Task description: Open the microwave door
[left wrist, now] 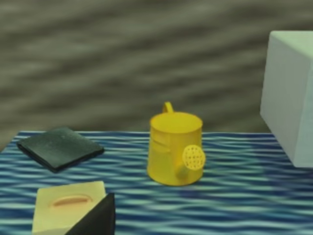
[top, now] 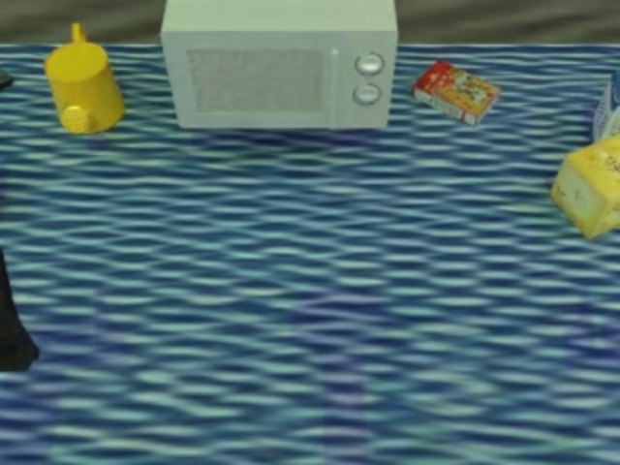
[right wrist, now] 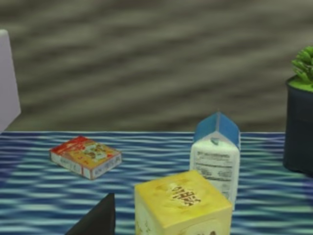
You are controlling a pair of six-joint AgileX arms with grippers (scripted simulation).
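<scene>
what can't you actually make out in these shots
- Light grey microwave door with its mesh window: no handle or hinge side discernible in the top view; both wrist views show only a sliver of the boxy grey-white microwave.
- Both grippers: no fingers identifiable in any view.
- Blue-and-white milk carton: cut off at the top view's right edge.

Grey-white microwave [top: 279,63], speckled grey microwave door [top: 254,79], yellow watering can [top: 84,87]
</scene>
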